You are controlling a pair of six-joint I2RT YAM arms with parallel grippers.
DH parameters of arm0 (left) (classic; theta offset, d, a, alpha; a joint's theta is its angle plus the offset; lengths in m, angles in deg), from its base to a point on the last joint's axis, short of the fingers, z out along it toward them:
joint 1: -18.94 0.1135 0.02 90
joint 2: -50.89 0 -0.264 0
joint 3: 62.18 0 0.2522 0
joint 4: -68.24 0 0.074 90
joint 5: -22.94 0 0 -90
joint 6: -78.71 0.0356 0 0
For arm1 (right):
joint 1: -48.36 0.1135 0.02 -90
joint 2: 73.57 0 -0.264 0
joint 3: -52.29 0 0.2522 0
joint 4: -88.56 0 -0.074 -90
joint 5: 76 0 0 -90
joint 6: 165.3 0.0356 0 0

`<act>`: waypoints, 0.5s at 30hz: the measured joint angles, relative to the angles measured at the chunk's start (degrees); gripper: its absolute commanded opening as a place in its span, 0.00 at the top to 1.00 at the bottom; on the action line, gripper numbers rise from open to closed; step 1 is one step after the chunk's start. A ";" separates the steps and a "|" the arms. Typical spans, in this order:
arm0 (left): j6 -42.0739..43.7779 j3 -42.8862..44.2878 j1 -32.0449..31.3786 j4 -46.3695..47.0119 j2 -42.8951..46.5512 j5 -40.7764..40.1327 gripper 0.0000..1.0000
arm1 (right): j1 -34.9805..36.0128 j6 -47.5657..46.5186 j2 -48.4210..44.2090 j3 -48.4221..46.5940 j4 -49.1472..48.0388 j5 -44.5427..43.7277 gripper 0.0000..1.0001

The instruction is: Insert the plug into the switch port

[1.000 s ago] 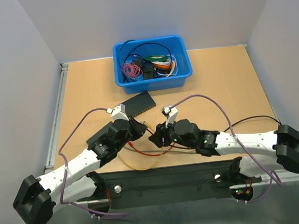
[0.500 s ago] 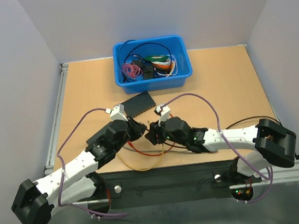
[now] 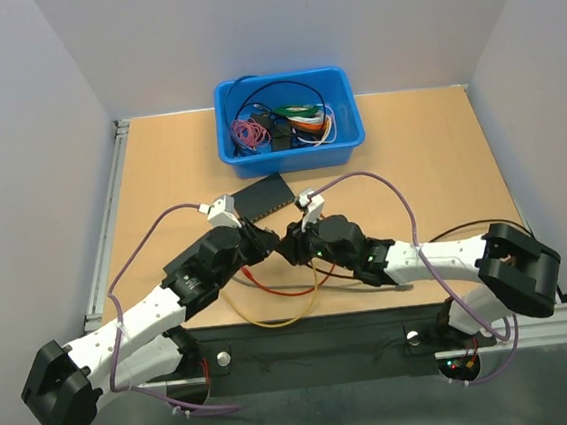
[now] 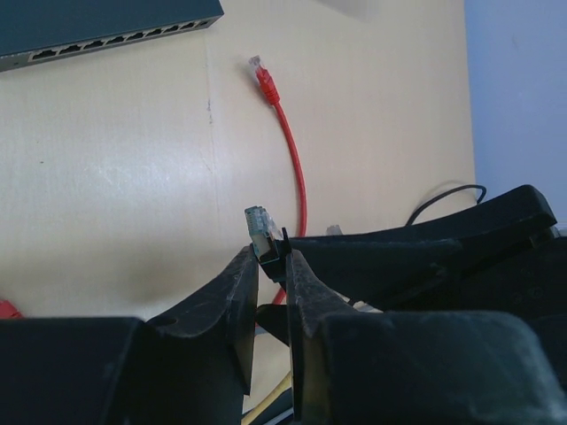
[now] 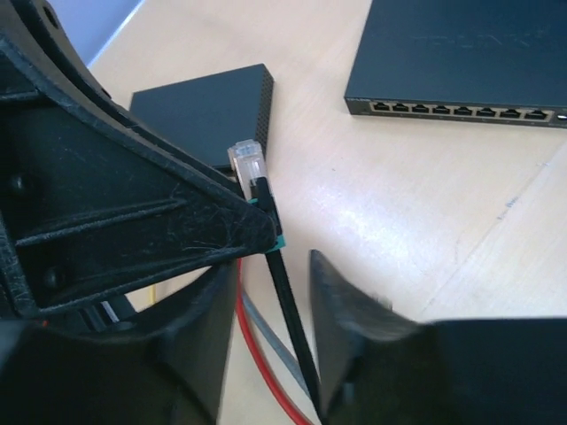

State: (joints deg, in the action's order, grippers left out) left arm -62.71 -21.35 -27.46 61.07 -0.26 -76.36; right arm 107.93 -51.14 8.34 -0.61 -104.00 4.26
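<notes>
**Operator A:** Where do we find the plug?

**Operator B:** We find the plug [image 4: 258, 221] clamped at its rear between the closed fingers of the left gripper [image 4: 270, 266]. Its clear tip points toward the switch [image 4: 106, 22] and is well apart from it.

**Operator A:** What do we record for the right gripper?

**Operator B:** The right gripper [image 5: 276, 266] has its jaws apart. They straddle the black cable [image 5: 292, 332] just below the plug without pinching it. A red cable [image 4: 288, 150] lies on the table [image 4: 115, 177].

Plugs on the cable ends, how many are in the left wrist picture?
2. A clear plug is pinched in the left gripper; the red cable's plug lies on the table below the switch. Others may hide behind the gripper.
</notes>
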 measured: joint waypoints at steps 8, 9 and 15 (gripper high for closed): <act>0.59 -0.02 0.37 0.70 -0.52 -0.31 0.82 | -1.51 1.14 4.11 0.31 -5.88 4.44 1.00; 0.63 -0.02 0.39 0.66 -0.52 -0.35 0.61 | -1.62 1.29 4.24 0.37 -6.27 4.55 1.00; 0.31 -0.02 0.33 1.31 0.37 -0.70 0.23 | -1.86 1.49 4.68 1.25 -8.17 4.76 1.00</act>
State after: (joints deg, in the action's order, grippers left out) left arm -62.40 -21.37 -27.13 62.38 0.11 -77.06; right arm 106.08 -49.66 13.02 0.64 -112.18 9.03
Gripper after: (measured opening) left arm 0.689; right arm 0.060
